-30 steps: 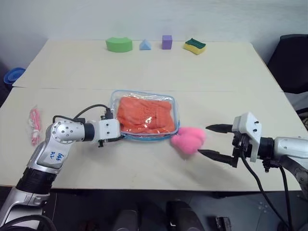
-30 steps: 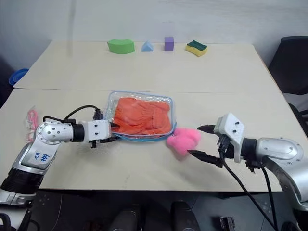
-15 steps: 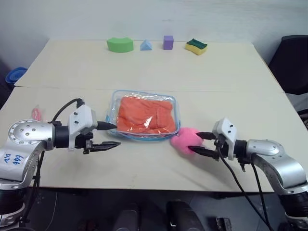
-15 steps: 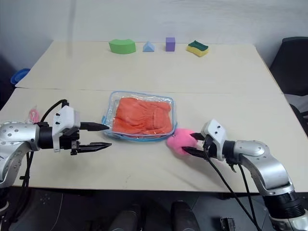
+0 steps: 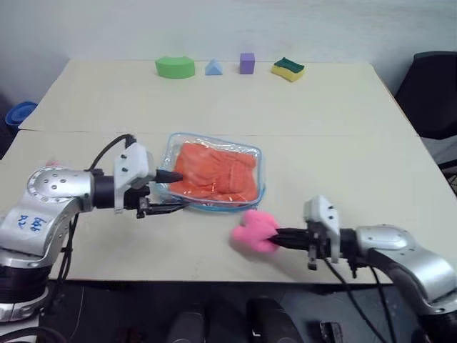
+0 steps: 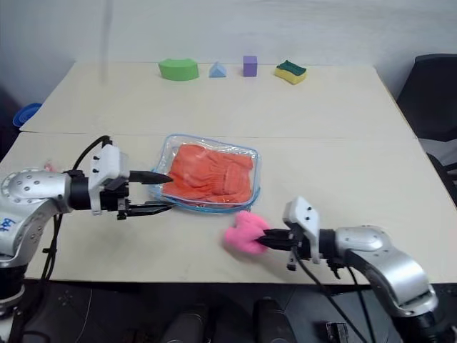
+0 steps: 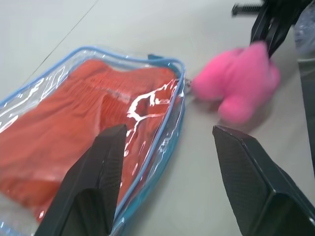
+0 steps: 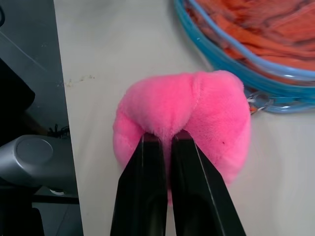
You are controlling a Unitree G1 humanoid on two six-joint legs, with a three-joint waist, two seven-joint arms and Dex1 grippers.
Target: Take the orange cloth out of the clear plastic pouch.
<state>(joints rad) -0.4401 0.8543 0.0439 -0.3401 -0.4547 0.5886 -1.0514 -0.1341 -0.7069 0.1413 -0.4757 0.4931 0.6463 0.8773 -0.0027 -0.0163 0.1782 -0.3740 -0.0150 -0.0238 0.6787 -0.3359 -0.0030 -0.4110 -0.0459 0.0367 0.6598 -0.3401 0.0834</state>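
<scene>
Orange fabric fills the middle of the frame: the orange cloth (image 5: pixel 214 174) is inside the clear plastic pouch (image 5: pixel 172 150), which lies flat on the pale surface (image 5: pixel 321 114) just left of centre, blue edging all round. In from the left of the frame comes the left gripper (image 5: pixel 174 191), jaws spread wide and holding nothing, one black finger over the pouch's left edge, the other just off its lower left corner. From the left wrist view the two fingers (image 7: pixel 93 182) stand well apart, the pouch's blue rim running between them.

Lower centre now: the right gripper (image 5: pixel 277 238) reaches in from the lower right, jaws pinched tight together on the pink plush lump (image 5: pixel 251 230). The right wrist view shows it plainly, both fingers (image 8: pixel 147 187) pressed side by side into the fuzzy pink, with the pouch's zipper pull just beside the plush. The lump sits below the pouch's lower right corner, near the front edge of the surface.

Along the top of the frame, a row: a green block (image 5: pixel 175 67), a small blue cone-like piece (image 5: pixel 213 68), a purple cube (image 5: pixel 247 63) and a yellow-and-green sponge (image 5: pixel 288 68). At the far left, a blue bowl (image 5: pixel 18 113) beyond the surface's edge.
</scene>
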